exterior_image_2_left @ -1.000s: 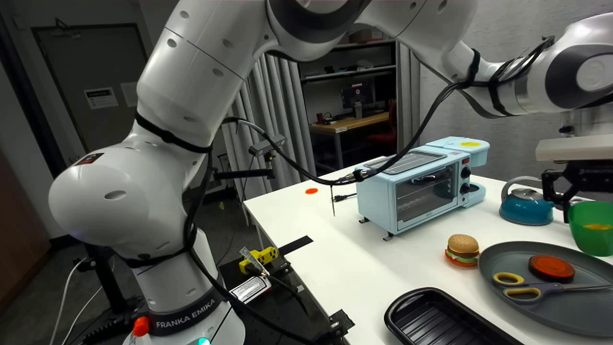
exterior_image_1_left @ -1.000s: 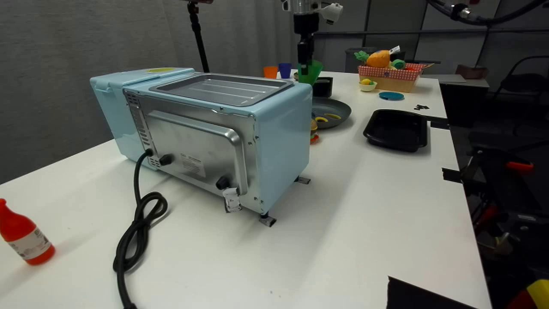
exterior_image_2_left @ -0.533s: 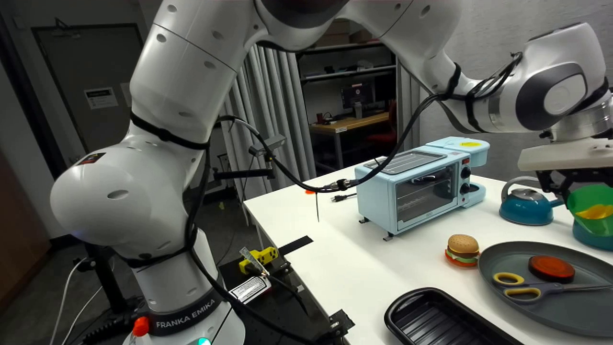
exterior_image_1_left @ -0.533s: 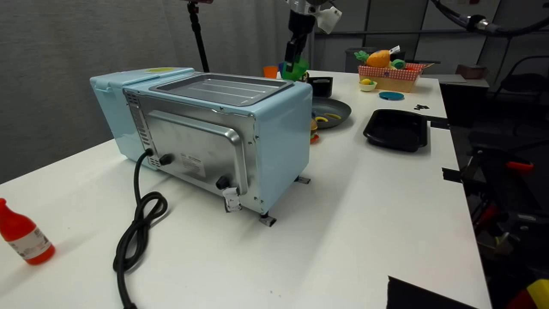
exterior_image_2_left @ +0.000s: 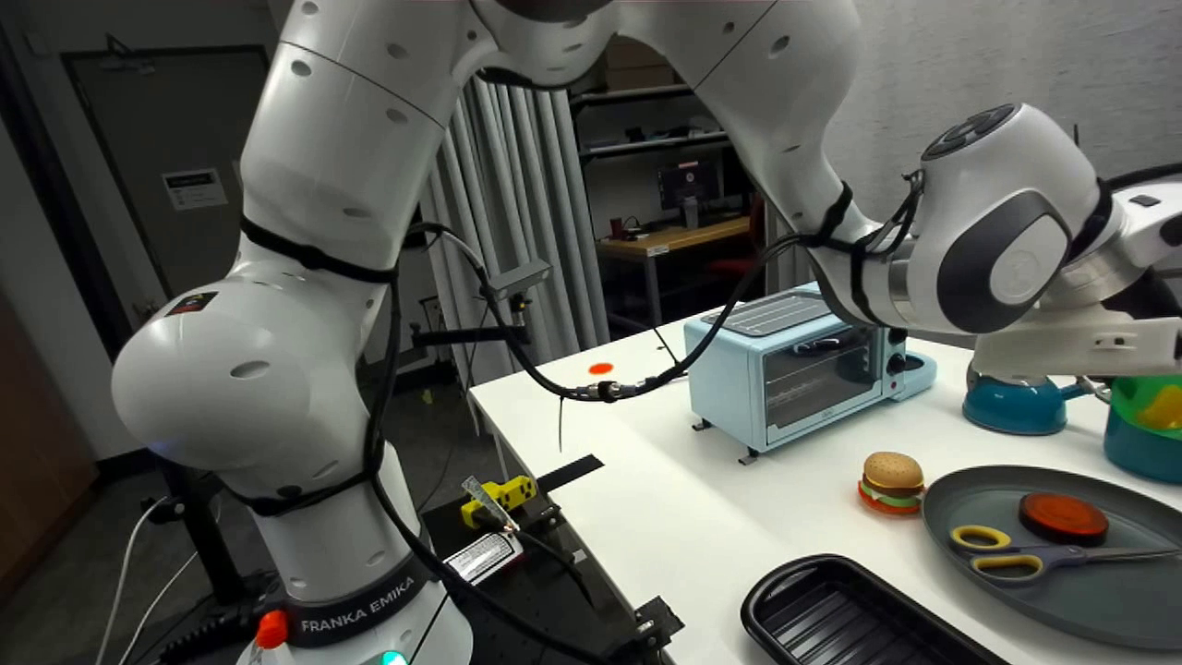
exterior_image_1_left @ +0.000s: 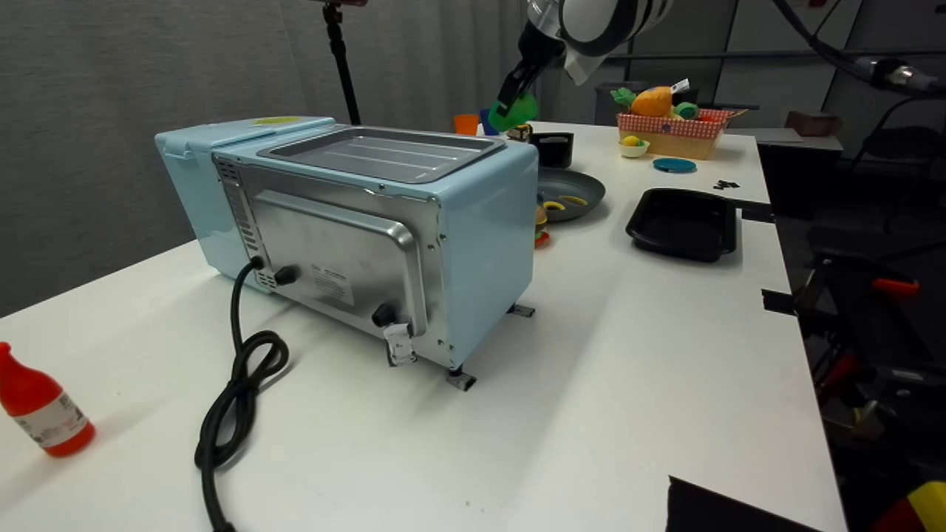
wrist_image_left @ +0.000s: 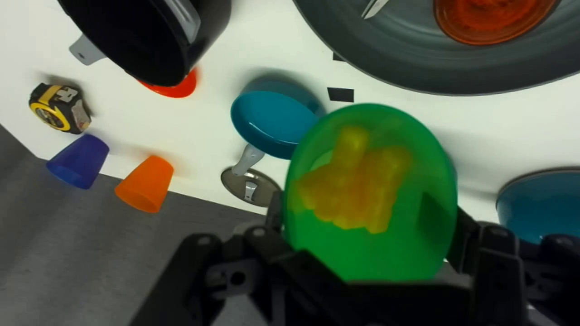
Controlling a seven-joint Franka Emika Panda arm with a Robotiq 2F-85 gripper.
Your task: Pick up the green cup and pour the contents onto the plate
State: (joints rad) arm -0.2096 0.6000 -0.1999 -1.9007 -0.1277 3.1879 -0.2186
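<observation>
My gripper [wrist_image_left: 369,217] is shut on the green cup [wrist_image_left: 385,253], with a dark finger against each side. The cup holds orange-yellow pieces [wrist_image_left: 358,181], seen through its mouth. In an exterior view the cup [exterior_image_1_left: 519,111] is tilted and held above the table's far part. In an exterior view it [exterior_image_2_left: 1125,395] partly hides behind the wrist, which also hides the fingers. The plate [wrist_image_left: 408,59], a wide dark grey round dish, lies apart from the cup and shows in both exterior views [exterior_image_1_left: 576,182] [exterior_image_2_left: 1099,596]. Scissors [exterior_image_2_left: 1020,559] and an orange-red disc [exterior_image_2_left: 1062,515] lie on it.
A pale-blue toaster oven [exterior_image_2_left: 785,360], toy burger [exterior_image_2_left: 891,480], black tray [exterior_image_2_left: 831,619], teal kettle [exterior_image_2_left: 1016,406] and teal pot [exterior_image_2_left: 1140,453] stand around. A black pot [wrist_image_left: 213,22], teal pan [wrist_image_left: 272,117], tape measure [wrist_image_left: 59,108], purple cup [wrist_image_left: 79,160] and orange cup [wrist_image_left: 145,183] also show.
The gripper has swung from near vertical to slanted, tilting the green cup with it. The cup has moved slightly left and up in an exterior view. The plate has not moved.
</observation>
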